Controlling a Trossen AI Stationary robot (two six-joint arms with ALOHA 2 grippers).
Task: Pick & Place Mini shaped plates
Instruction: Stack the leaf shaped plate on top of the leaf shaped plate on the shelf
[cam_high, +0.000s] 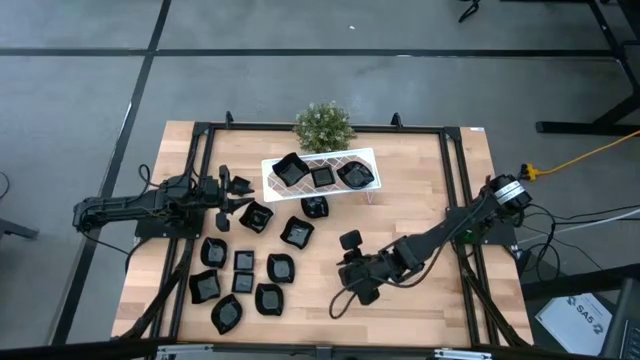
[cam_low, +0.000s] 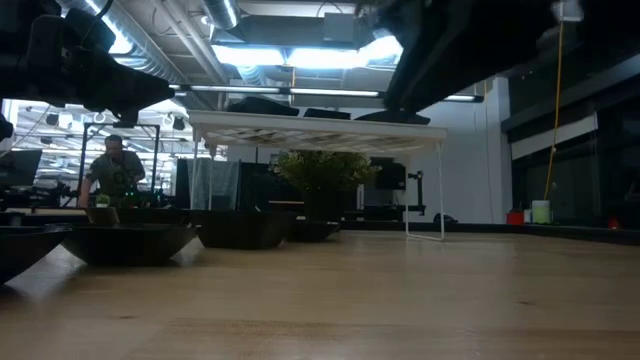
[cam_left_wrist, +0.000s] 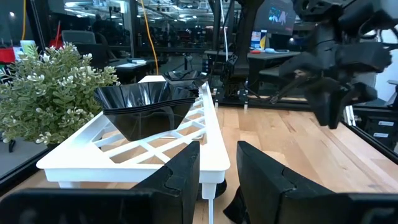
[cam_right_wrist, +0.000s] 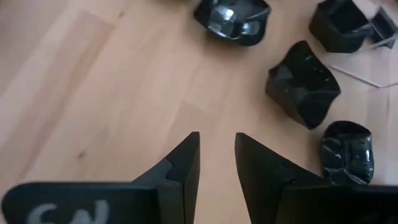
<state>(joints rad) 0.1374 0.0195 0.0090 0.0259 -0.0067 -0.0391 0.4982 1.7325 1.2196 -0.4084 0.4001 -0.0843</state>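
Several small glossy black mini shaped plates (cam_high: 281, 267) lie on the wooden table, left of its middle. Three more (cam_high: 322, 177) rest on the white lattice rack (cam_high: 272, 183), which stands on thin legs at the far middle. My right gripper (cam_high: 345, 280) hovers open over bare wood just right of the loose plates, slanting down, nothing between its fingers (cam_right_wrist: 184, 163). Nearest to it are an angular plate (cam_right_wrist: 303, 84) and a rounded one (cam_right_wrist: 347, 152). My left gripper (cam_high: 238, 197) waits open and level by the rack's left end (cam_left_wrist: 134, 155).
A small green bushy plant (cam_high: 323, 125) stands behind the rack at the table's far edge. A black frame (cam_high: 200, 160) runs around the table. Bare wood (cam_high: 420, 310) lies to the right and near side. A person (cam_low: 115, 170) is in the room beyond.
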